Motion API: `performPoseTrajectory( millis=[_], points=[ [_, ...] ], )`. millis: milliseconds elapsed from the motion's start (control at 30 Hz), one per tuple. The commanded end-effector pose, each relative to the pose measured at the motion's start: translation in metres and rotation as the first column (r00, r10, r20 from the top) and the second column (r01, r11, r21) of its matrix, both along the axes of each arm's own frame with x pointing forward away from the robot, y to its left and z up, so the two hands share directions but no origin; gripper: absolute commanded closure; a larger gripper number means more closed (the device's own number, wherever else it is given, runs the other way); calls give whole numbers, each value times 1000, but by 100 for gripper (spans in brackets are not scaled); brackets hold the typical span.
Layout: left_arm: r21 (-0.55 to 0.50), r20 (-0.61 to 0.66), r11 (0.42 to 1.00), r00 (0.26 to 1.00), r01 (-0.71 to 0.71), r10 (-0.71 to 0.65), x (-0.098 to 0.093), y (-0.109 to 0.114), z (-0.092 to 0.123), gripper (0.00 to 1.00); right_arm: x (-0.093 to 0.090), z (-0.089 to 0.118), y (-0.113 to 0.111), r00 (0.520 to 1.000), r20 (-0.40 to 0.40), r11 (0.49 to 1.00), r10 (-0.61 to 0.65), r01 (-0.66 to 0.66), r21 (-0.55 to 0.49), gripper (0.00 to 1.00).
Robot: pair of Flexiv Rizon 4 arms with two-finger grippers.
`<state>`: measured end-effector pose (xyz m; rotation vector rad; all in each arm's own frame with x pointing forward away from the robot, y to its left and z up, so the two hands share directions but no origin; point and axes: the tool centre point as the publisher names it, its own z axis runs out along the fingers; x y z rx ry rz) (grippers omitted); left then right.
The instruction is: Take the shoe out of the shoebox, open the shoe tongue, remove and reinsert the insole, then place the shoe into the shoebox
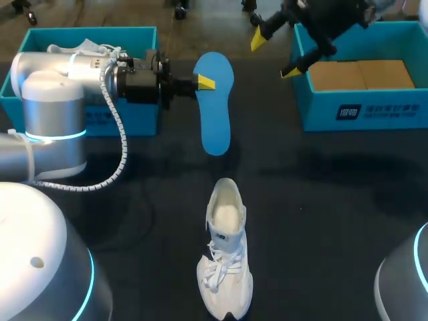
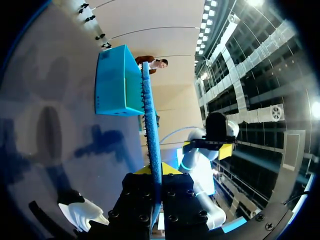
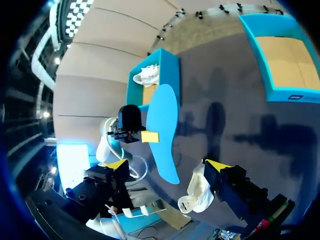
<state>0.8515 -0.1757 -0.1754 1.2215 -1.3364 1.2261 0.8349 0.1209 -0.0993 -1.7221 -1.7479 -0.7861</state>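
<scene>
The left gripper [image 1: 202,83] pinches the flat blue foam insole [image 1: 215,110] by its edge, held above the dark table [image 1: 334,200] beyond the white laced sneaker [image 1: 226,254] (tongue apparently pulled open). Reinserting likely wants the toe end leading, with the spread, empty right gripper [image 1: 274,55] steadying the shoe. The sneaker's interior is hard to make out.

Left wrist view: the insole [image 2: 151,150] is seen edge-on only. Its gripped side edge stays visible between the left pincer's fingers, and the shoe [image 2: 82,212] is partly covered by the pincer housing. Head view: prob. a second shoe [image 1: 87,48] in the left shoebox [image 1: 32,39] is partly blocked by the left arm [image 1: 73,73].
</scene>
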Motion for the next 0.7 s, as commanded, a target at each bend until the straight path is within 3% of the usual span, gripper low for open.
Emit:
performPoseTrajectory(
  millis=[33, 400, 700],
  points=[
    [1, 0, 1000, 1000, -1, 1, -1, 0, 0, 100, -6, -14, -5, 1000, 19, 903, -2, -7, 430, 0],
    [1, 0, 1000, 1000, -1, 1, -1, 0, 0, 100, -7, -31, -6, 999, 47, 851, -11, -15, 526, 0],
    [1, 0, 1000, 1000, -1, 1, -1, 0, 0, 100, -9, -31, -3, 1000, 29, 850, -9, -8, 527, 0]
  ],
)
